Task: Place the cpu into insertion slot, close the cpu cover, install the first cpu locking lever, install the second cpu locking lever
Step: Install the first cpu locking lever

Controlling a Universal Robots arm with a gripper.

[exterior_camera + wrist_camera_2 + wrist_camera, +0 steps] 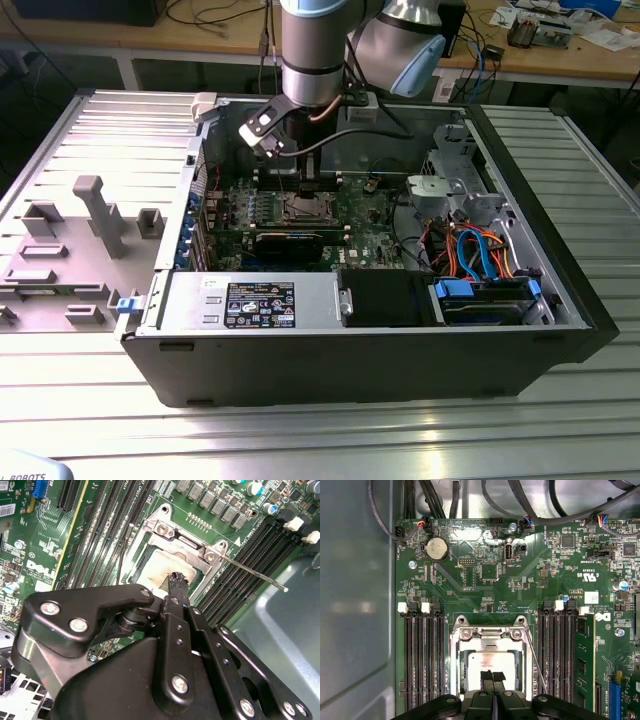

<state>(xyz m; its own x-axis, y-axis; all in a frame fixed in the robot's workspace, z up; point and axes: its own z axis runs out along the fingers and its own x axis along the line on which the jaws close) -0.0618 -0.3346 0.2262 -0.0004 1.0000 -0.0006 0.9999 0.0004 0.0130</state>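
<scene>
The cpu (479,661) lies flat in the insertion slot (303,209) on the green board, its silvery top (156,566) showing. The cpu cover (489,634), a silver frame, lies down around it, and the chip shows through its window. A thin wire locking lever (252,573) juts out slantwise from one corner of the socket, and a second one stands by the socket's other side. My gripper (493,676) hangs just over the cpu's edge with its two black fingertips (176,582) pressed together and nothing between them. In the exterior view the gripper (303,182) reaches down into the open case above the socket.
Long black memory slots (422,660) flank the socket on both sides. A black expansion card (288,241) lies just in front of it. A power supply (250,303), drive bays with orange and blue cables (470,250) and the grey case walls (355,605) hem in the board.
</scene>
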